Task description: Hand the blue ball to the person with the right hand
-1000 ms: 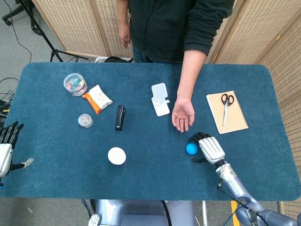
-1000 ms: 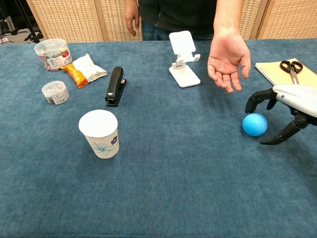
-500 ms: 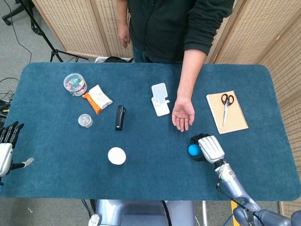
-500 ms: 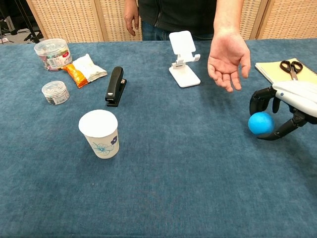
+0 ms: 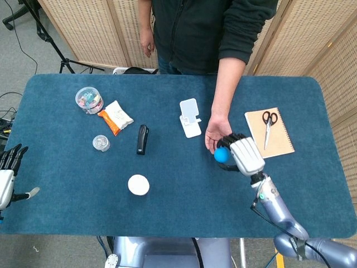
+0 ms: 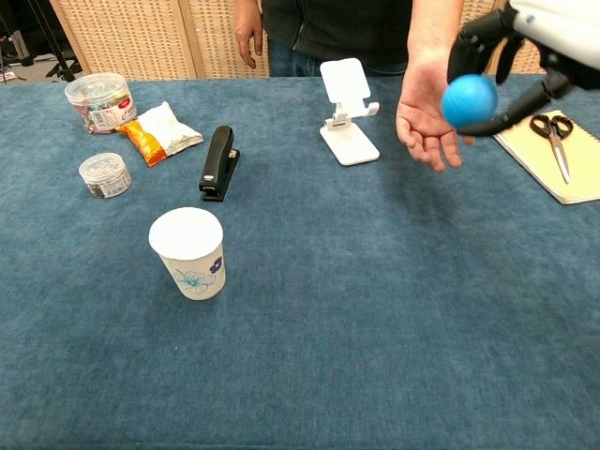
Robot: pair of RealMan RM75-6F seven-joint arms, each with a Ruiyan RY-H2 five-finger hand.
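My right hand (image 5: 241, 154) (image 6: 527, 37) grips the blue ball (image 5: 222, 155) (image 6: 469, 100) and holds it up off the table. The ball hangs just above and beside the person's open palm (image 5: 215, 133) (image 6: 424, 122), which is turned upward over the table right of the middle. Whether ball and palm touch I cannot tell. My left hand (image 5: 8, 173) rests at the table's left edge with fingers spread and nothing in it; the chest view does not show it.
A white phone stand (image 5: 190, 117) (image 6: 347, 111) sits left of the palm. A notebook (image 5: 275, 138) with scissors (image 5: 268, 124) (image 6: 552, 136) lies to the right. Paper cup (image 5: 138, 185) (image 6: 190, 252), black stapler (image 5: 143, 139), snack packet (image 5: 115, 117) and two lidded jars (image 5: 89, 99) occupy the left half.
My right hand closed around the ball on the table, lifted it, and carried it toward the person's open palm. The left hand stayed put.
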